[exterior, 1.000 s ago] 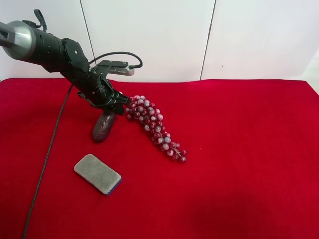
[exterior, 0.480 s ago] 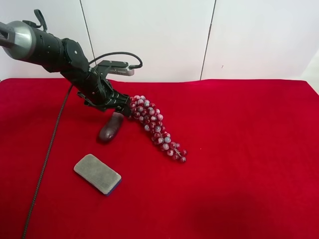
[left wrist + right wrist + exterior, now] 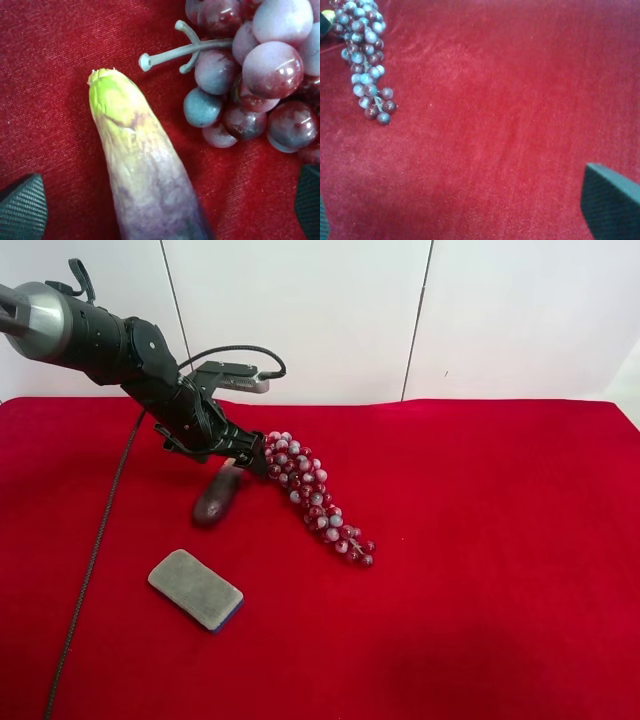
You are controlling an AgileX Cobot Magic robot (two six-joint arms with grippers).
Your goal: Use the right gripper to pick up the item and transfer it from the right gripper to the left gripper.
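Nearest the high cam: flat grey rectangular sponge (image 3: 196,589) w/ a blue underside edge, lying on the red velvet-covered table (image 3: 480,540), apart from everything else.

Behind it, the item (image 3: 216,497), a small glossy dark purple-brown eggplant-like piece, lies flat on the cloth, free of any grip. Left wrist cam shows it close up: pale yellow-green tip (image 3: 111,92) pointing away from the wrist, purple body running back between the finger pads. One pad (image 3: 22,210) sits well off to one side of it, the other just shows at the frame edge opposite; neither touches it.

Just beside the item: bunch of red-grey plastic grapes (image 3: 310,495), running diagonally toward the front of the table, thin end nearest the cam. Its grey stem (image 3: 185,47) ends near the item's tip, not touching.

Above the item's far end hangs the left hand (image 3: 225,452), jaws spread wide, released, holding nothing. It sits on a black arm w/ a silver-grey cylinder (image 3: 40,320) at the high view's left; a black cable (image 3: 95,550) trails down across the cloth.

Right hand (image 3: 470,220): out of the high view. Its own cam shows only one dark finger (image 3: 612,202) at a corner & a sliver at the opposite edge, so jaws wide apart, empty, over bare cloth w/ the grape bunch's thin end farther off.

Farthest: white panelled wall (image 3: 500,310).
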